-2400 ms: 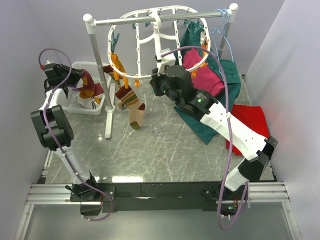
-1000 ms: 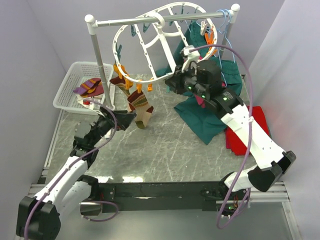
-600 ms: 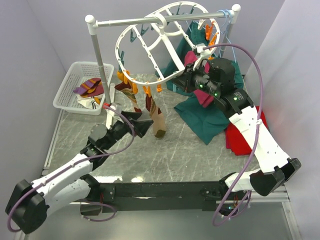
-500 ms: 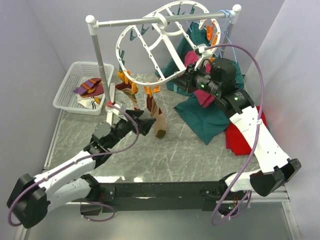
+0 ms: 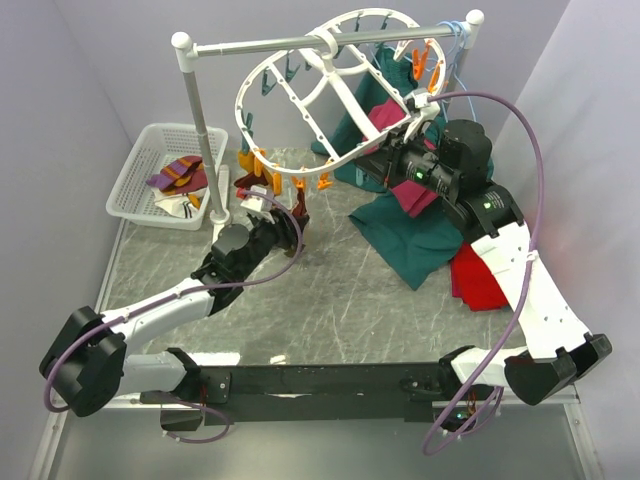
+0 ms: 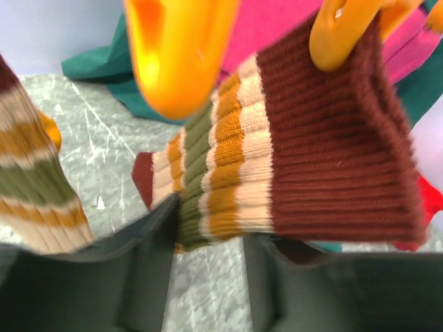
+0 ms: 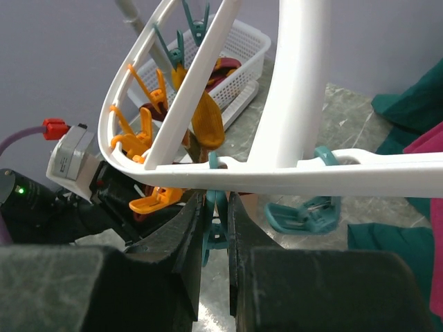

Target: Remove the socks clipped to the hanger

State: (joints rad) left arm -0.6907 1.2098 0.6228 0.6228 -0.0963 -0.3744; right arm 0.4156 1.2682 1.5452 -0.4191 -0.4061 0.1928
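Observation:
The white oval hanger (image 5: 320, 80) hangs tilted from the pole, with orange and teal clips on its rim. A striped sock with a maroon cuff (image 6: 304, 159) hangs from an orange clip (image 6: 339, 34); a second striped sock (image 6: 34, 187) hangs to its left. My left gripper (image 5: 292, 220) is open, and the sock's striped lower edge lies between its fingers (image 6: 138, 270). My right gripper (image 7: 214, 221) is shut on a teal clip (image 7: 216, 207) just under the hanger's rim (image 7: 291, 173). In the top view the right gripper (image 5: 378, 165) sits at the rim's lower right.
A white basket (image 5: 135, 195) at the back left holds several removed socks (image 5: 180, 175). The white pole rack (image 5: 200, 110) stands beside it. Dark green clothes (image 5: 420, 235), a magenta garment (image 5: 400, 125) and a red cloth (image 5: 480, 280) lie at the right. Pale blue wire hangers (image 5: 455, 50) hang at the pole's right end.
My left arm has reached forward and up until its open fingers stand around the hanging sock. My right gripper has moved right, tilting the hanger's near rim higher.

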